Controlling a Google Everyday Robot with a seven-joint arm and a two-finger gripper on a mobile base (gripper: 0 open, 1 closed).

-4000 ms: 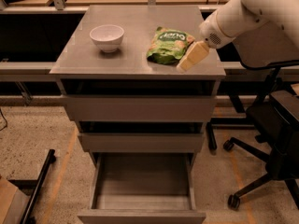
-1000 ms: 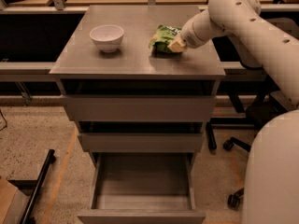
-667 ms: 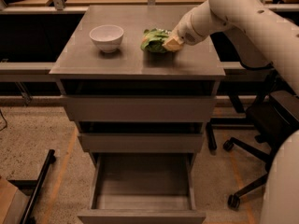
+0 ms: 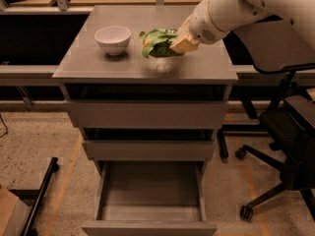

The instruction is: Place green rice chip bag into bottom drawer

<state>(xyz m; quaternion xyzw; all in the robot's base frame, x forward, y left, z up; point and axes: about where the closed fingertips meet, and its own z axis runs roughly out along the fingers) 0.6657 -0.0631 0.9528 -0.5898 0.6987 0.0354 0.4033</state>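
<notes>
Gripper (image 4: pixel 181 43) clamped on right edge of green rice chip bag (image 4: pixel 156 42), held just above cabinet top (image 4: pixel 98 63) beside white bowl (image 4: pixel 113 38). Risk: edge grip slips, bag drops short of open bottom drawer (image 4: pixel 150 193)

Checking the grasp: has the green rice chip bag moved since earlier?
Yes: the green rice chip bag, with the pincer gripping its right edge, shifted left toward the white bowl.

Gripper (image 4: pixel 179 44), matt tan, clamps crinkly glossy green rice chip bag (image 4: pixel 156 42) over sheeny metal cabinet top (image 4: pixel 98 65); bottom drawer (image 4: pixel 150 191) dull.
</notes>
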